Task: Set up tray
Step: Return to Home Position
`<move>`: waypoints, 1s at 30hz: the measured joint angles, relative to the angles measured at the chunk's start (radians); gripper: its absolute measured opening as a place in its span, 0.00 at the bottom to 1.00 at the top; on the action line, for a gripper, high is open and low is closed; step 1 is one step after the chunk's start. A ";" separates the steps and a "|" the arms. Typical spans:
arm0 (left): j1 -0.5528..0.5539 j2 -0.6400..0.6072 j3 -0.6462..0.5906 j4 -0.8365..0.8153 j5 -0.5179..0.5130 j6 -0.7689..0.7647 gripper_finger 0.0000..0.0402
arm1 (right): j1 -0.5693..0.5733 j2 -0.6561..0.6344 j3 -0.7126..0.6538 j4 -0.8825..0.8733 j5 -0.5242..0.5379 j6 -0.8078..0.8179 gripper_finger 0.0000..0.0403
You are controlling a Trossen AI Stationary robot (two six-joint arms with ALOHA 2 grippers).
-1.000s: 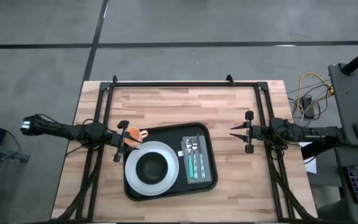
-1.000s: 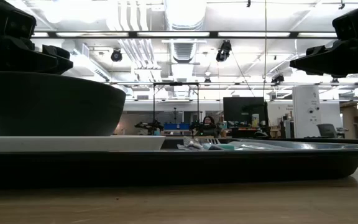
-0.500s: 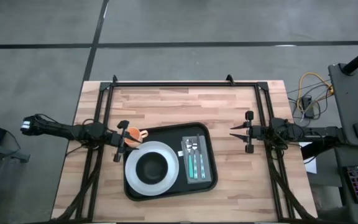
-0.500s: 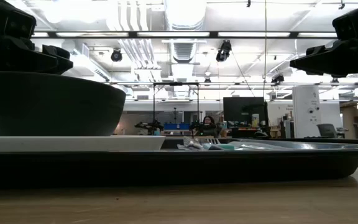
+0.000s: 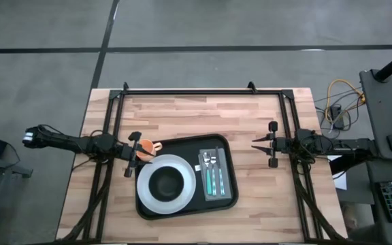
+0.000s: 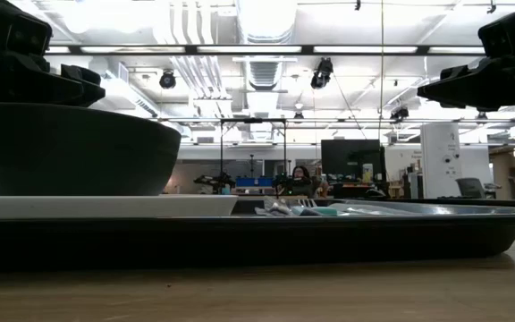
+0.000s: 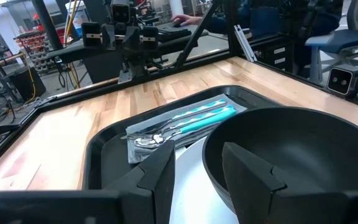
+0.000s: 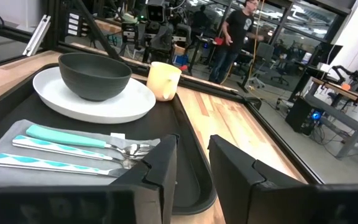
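The black tray [image 5: 230, 194] lies mid-table. On it stands a white plate [image 5: 143, 196] carrying a dark bowl [image 5: 167, 184]. Right of the plate lies a grey napkin [image 5: 211, 158] with teal-handled cutlery [image 8: 73, 146]. A cream cup [image 8: 163, 79] stands on the tray in its far left corner. My left gripper [image 5: 145, 155] hovers open over that corner, above the cup and the bowl's edge [image 7: 291, 155], touching nothing. My right gripper [image 5: 253, 144] waits open, raised off the table to the right of the tray.
A black frame rail [image 5: 203, 91] runs along the table's far edge, and rails also run down both sides. Bare wood [image 5: 182, 116] lies between the tray and the far rail. People and workbenches show in the room beyond the table [image 6: 298, 179].
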 joint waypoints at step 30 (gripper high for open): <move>0.000 0.000 0.000 0.000 0.000 0.000 0.29 | 0.000 0.001 0.000 0.000 0.000 0.000 0.21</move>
